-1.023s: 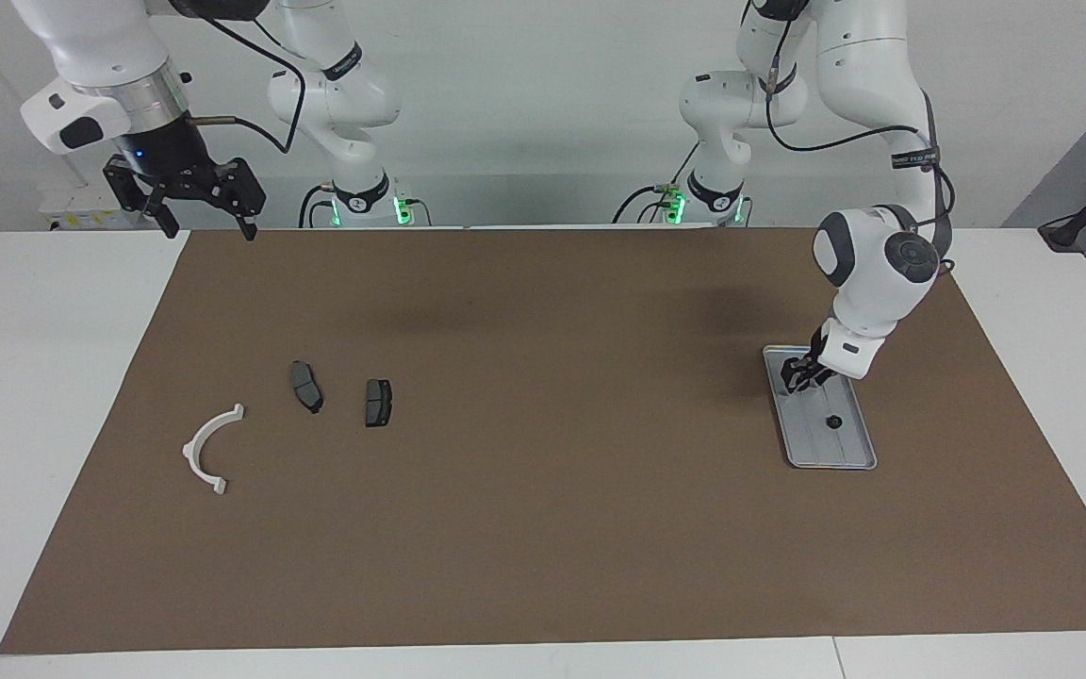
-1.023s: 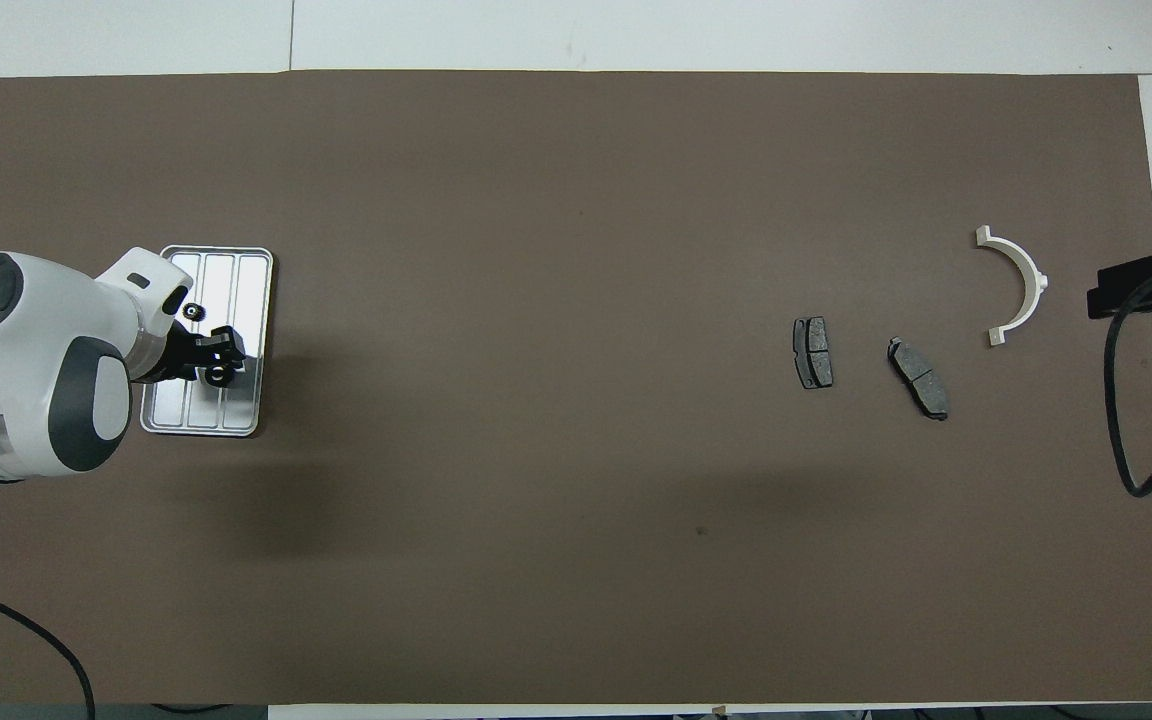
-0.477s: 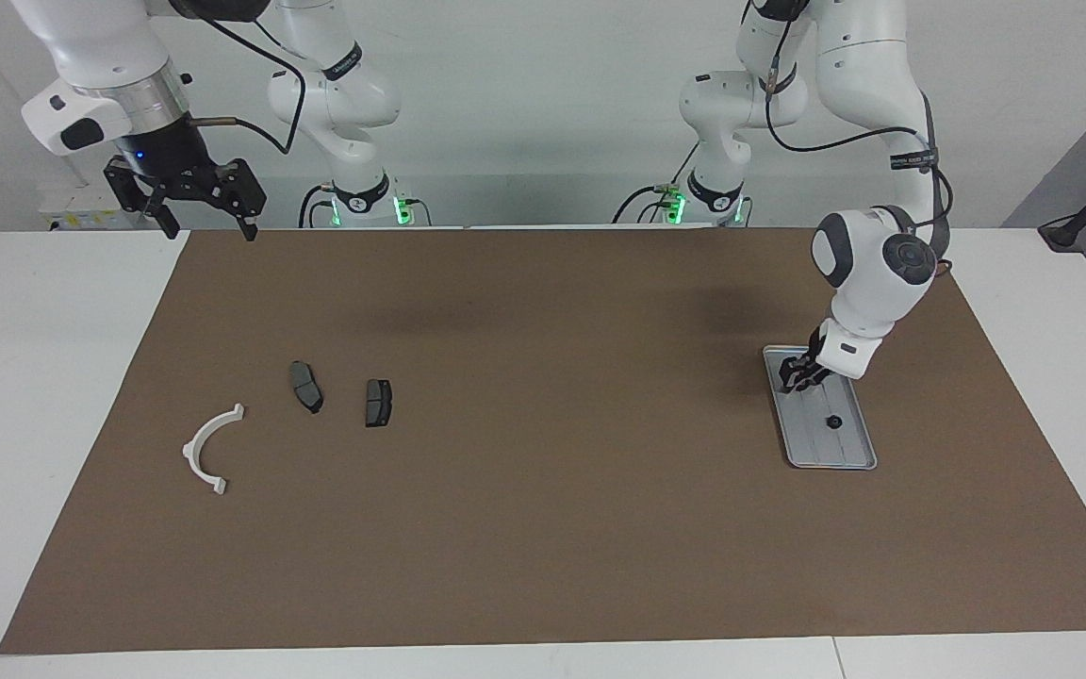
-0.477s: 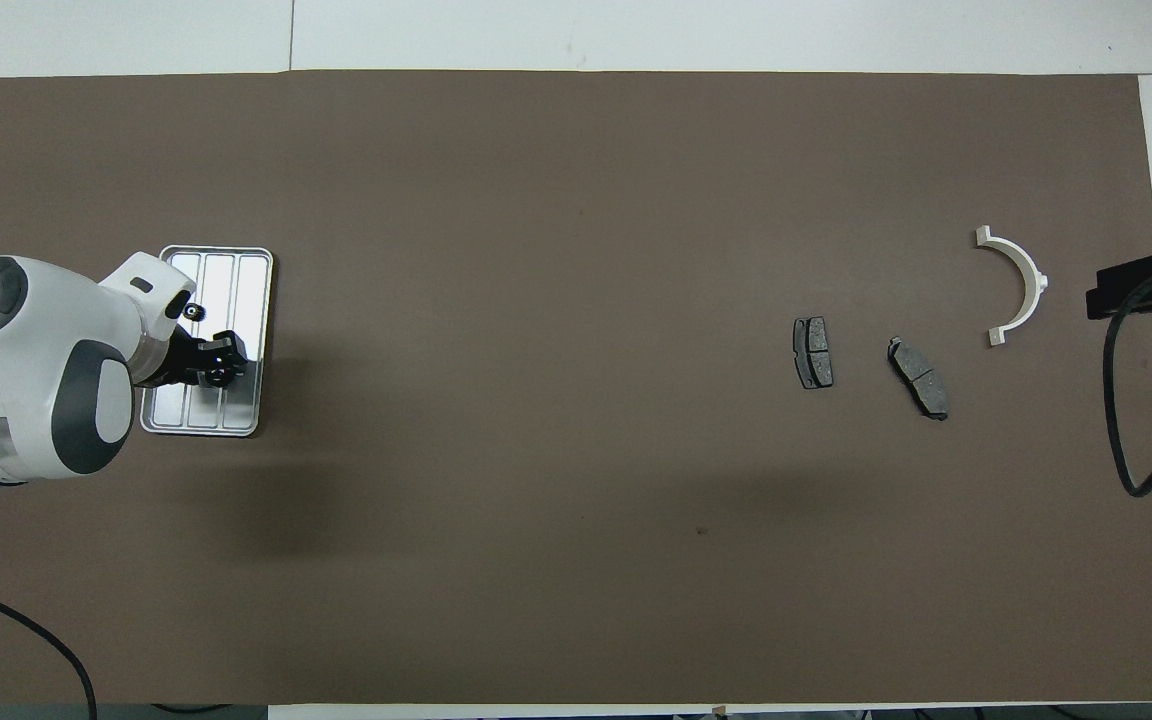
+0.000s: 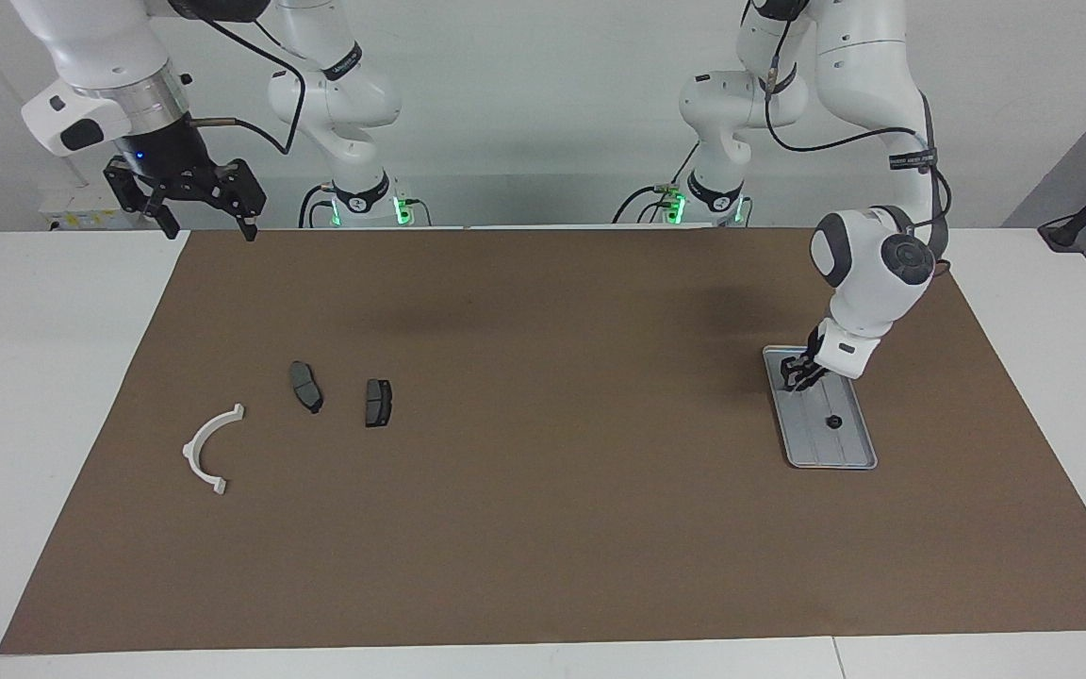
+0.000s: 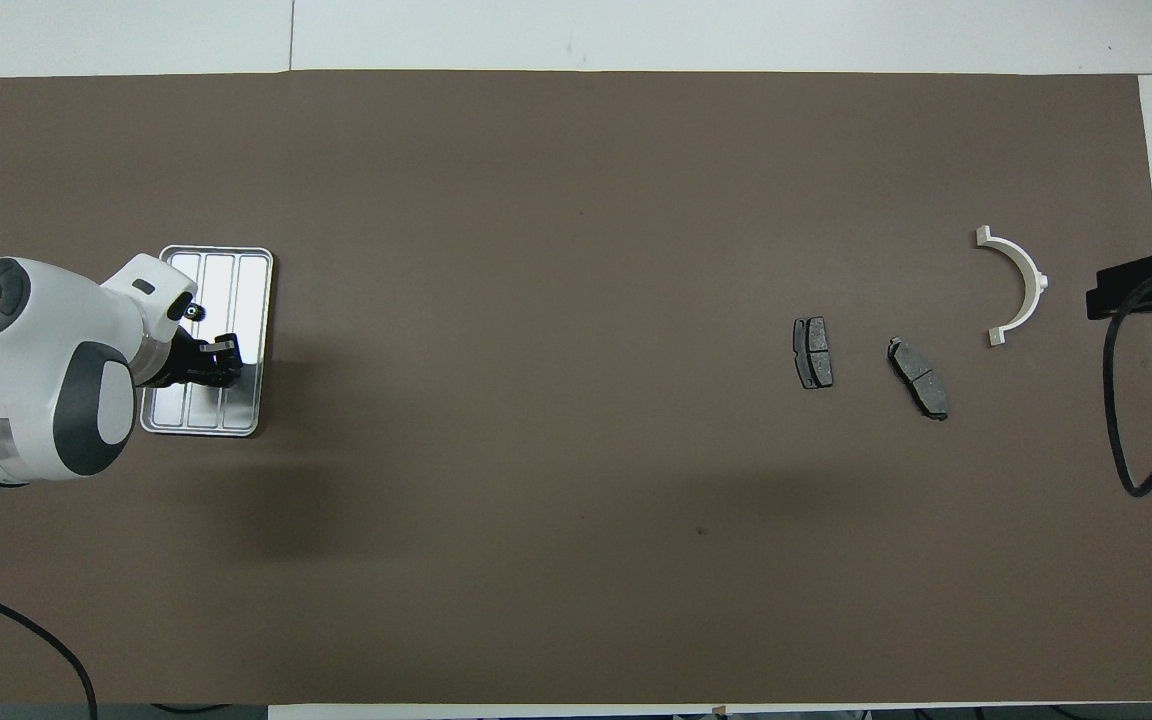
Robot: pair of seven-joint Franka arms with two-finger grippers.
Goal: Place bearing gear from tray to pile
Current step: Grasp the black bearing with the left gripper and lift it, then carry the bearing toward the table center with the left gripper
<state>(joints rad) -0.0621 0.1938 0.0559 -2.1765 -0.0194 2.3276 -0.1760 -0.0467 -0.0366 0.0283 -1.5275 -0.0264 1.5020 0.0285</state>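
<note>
Sitting low at the robot-side end of tray [image 5: 847, 455] with left gripper [image 5: 799, 375], grip impossible to tell, right gripper [image 5: 206, 226] waiting wide open over mat's side edge, gear [image 5: 833, 421] farther out on tray, untouched: risks closing on air or snagging rim and dragging tray.

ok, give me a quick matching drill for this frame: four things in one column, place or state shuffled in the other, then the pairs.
Things:
1. tray
2. white half-ring bracket
3. small black gear
4. right gripper

Places or states:
A. raised over the table edge at the right arm's end, open, waiting
B. lying in the tray
C. on the brown mat, beside two dark brake pads
D. under the left gripper, at the left arm's end

Pairs: 1-D, 2-C, 3-B, 4-A
</note>
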